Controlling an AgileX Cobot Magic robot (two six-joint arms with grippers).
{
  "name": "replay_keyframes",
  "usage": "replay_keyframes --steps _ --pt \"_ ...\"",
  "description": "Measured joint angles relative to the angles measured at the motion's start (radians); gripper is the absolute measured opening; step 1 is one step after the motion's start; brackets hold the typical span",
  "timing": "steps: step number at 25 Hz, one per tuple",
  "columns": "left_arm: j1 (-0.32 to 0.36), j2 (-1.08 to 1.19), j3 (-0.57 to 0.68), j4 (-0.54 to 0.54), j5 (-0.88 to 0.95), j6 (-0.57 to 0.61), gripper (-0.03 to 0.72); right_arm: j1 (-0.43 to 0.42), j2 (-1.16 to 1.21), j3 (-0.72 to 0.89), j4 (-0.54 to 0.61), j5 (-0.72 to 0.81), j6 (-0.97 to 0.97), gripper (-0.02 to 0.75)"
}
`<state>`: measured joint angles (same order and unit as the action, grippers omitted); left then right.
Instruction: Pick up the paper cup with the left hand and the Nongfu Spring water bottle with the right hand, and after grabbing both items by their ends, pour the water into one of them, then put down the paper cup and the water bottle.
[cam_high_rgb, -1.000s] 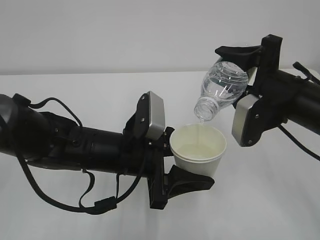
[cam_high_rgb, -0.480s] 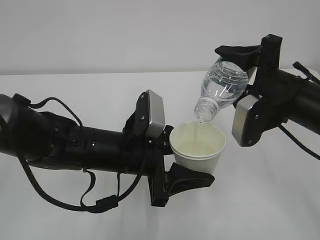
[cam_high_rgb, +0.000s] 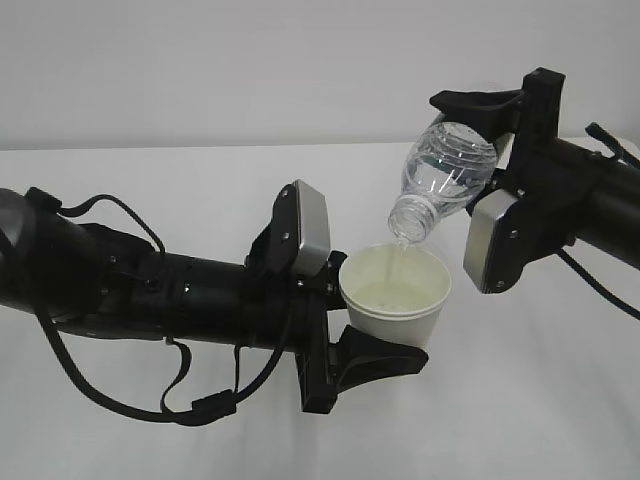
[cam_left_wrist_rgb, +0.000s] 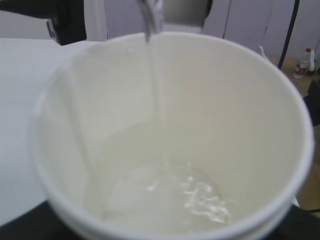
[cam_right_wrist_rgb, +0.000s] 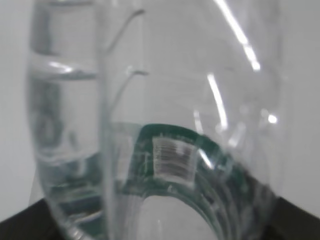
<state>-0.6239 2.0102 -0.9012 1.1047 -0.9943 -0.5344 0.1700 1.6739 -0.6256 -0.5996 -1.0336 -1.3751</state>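
The white paper cup (cam_high_rgb: 395, 295) is held upright above the table with my left gripper (cam_high_rgb: 385, 325) shut on its lower half. My right gripper (cam_high_rgb: 480, 150) is shut on the base end of the clear Nongfu Spring water bottle (cam_high_rgb: 445, 175). The bottle is tilted with its open neck down over the cup's rim. A thin stream of water (cam_high_rgb: 403, 255) falls into the cup. In the left wrist view the cup's cream inside (cam_left_wrist_rgb: 225, 100) fills the frame and rippling water (cam_left_wrist_rgb: 165, 195) pools at the bottom. The right wrist view shows the bottle (cam_right_wrist_rgb: 165, 75) up close with its green label (cam_right_wrist_rgb: 200, 150).
A white table (cam_high_rgb: 150, 190) spreads beneath both arms, with a plain pale wall behind. Loose black cables (cam_high_rgb: 180, 390) hang under the left arm. At the right edge of the left wrist view, away from the table, a small bottle (cam_left_wrist_rgb: 302, 65) stands on a brown surface.
Both arms have stayed in place. Water has kept running from the bottle, and the pool in the cup looks a little deeper.
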Motion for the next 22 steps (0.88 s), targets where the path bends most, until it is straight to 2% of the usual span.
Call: replay_keyframes --steps 22 --pt "0.000 0.000 0.000 -0.004 0.008 0.000 0.484 0.000 0.000 0.000 0.000 0.000 -0.002 0.483"
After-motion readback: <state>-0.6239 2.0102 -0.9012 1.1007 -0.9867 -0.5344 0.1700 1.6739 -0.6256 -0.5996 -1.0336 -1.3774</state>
